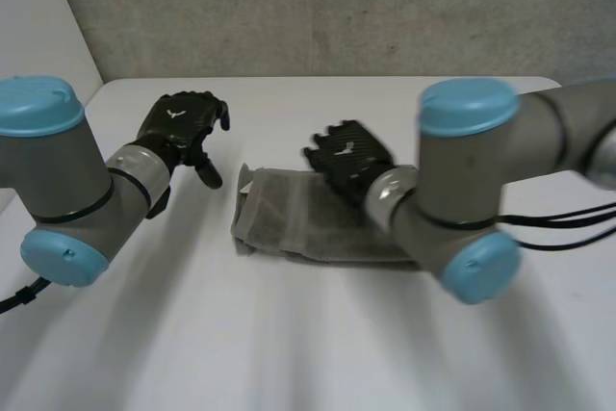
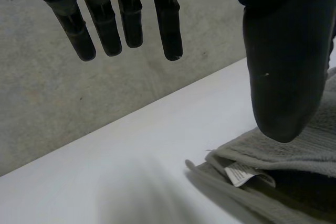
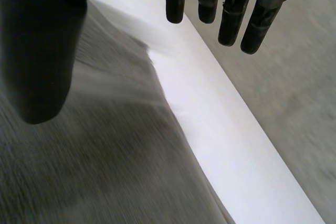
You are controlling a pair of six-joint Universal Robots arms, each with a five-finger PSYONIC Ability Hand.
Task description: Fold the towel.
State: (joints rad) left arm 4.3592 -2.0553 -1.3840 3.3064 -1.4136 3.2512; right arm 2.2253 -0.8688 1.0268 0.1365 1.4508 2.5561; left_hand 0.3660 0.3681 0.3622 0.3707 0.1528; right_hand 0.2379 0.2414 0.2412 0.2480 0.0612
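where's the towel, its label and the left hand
towel [image 1: 298,218]: head view, middle of its top surface
label [image 2: 240,173]: left wrist view, the white tag at the towel's corner
left hand [image 1: 181,122]: head view, back of the hand

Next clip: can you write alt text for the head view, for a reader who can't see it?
A grey towel, only partly folded, in a long loose strip, lies in the middle of a white table. The open right hand is over the towel's far edge, while the open left hand is apart from the towel, off the end nearest it.
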